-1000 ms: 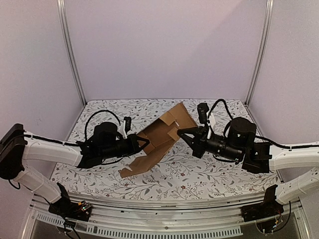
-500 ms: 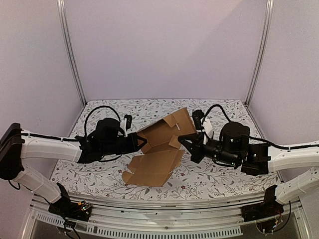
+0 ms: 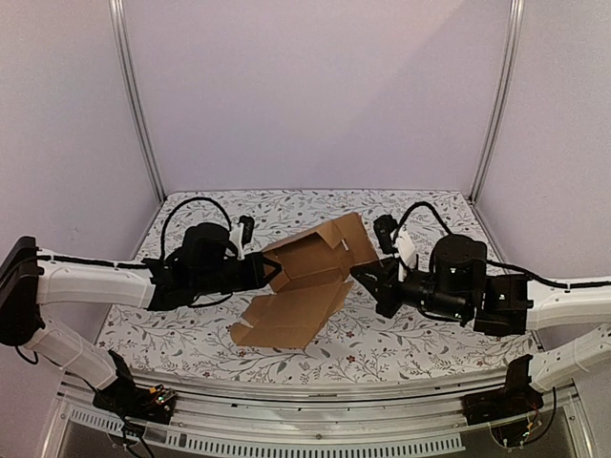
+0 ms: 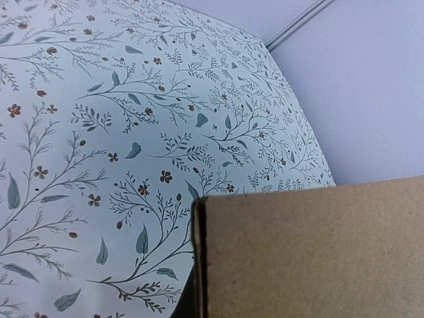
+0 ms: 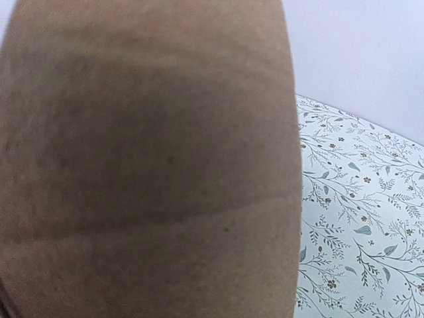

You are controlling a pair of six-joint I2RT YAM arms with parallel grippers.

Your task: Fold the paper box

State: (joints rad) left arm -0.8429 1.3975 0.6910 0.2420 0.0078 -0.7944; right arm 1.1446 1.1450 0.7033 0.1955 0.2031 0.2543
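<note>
The paper box (image 3: 304, 260) is a half-opened brown cardboard carton, held off the table between the two arms. One panel slopes down to the front left and touches the cloth. My left gripper (image 3: 271, 272) is shut on its left edge. My right gripper (image 3: 360, 277) is shut on its right edge. In the left wrist view the paper box (image 4: 311, 252) fills the lower right and hides the fingers. In the right wrist view the paper box (image 5: 146, 159) covers most of the picture, blurred and very close, and the fingers are hidden too.
The table (image 3: 420, 334) wears a white floral cloth. Pale walls close it in, with metal posts at the back left (image 3: 138, 105) and back right (image 3: 496, 105). A metal rail (image 3: 315, 393) runs along the near edge between the arm bases.
The box has turned flatter and sunk; its lower panel has swung toward the front. The right arm has drawn back a little to the right. The left arm has barely moved.
</note>
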